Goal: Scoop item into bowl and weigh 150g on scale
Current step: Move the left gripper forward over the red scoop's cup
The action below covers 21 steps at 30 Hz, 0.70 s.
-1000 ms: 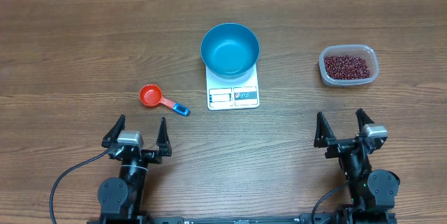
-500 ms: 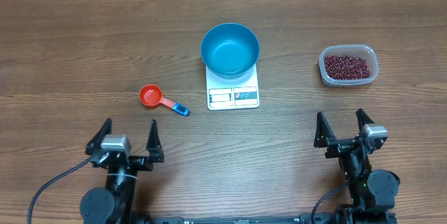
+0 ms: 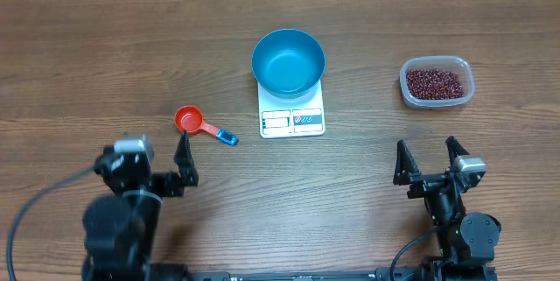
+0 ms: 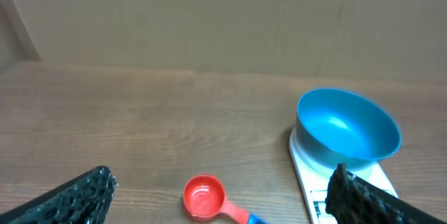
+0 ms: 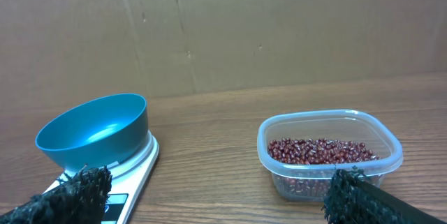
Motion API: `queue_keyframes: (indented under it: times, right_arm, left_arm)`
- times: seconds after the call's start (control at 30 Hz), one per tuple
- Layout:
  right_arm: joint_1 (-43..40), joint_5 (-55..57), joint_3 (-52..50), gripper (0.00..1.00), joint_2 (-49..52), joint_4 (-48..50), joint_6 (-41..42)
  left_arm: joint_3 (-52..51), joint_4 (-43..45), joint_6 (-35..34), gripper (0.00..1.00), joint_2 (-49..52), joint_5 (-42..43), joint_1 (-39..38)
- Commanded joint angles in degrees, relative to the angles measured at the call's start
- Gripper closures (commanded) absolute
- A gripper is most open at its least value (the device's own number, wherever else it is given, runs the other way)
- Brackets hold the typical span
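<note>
Blue bowl (image 3: 288,62) seated on the white scale (image 3: 292,120) at mid-desk (image 3: 87,53); both claws parted and empty.
The bowl is carried on the far part of the scale and overhangs its far edge; the display and buttons are left uncovered along the near edge, facing the arms. The beans (image 3: 434,80) are held in a clear tub (image 3: 408,91) well to the right of the scale, its long axis lying left to right. A red scoop (image 3: 187,120) is laid on the desk left of the scale, its long axis diagonal: cup to the far left, blue handle (image 3: 227,137) pointed near-right toward the scale's near corner. The left claw (image 3: 142,154) is seen just near of the scoop, fingers spread wide, touching nothing. The right claw (image 3: 425,145) is set near of the tub, fingers equally wide apart, well clear of it.
</note>
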Motion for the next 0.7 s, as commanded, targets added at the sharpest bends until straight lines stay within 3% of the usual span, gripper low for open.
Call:
queue_keyframes:
  times: [0.0, 0.2, 0.67]
  right_arm:
    - [0.22, 0.52, -0.59, 0.00, -0.66, 0.26, -0.22]
    - [0.22, 0.52, -0.59, 0.00, -0.66, 0.26, -0.22]
    - [0.22, 0.52, -0.59, 0.00, -0.66, 0.26, -0.22]
  left_arm:
    - [7.80, -3.02, -0.42, 0.00, 7.91, 0.07, -0.26]
    - [15.32, -7.98, 0.55, 0.00, 17.70, 9.73, -0.26]
    - [15.37, -9.49, 0.33, 0.00, 29.86, 25.92, -0.26]
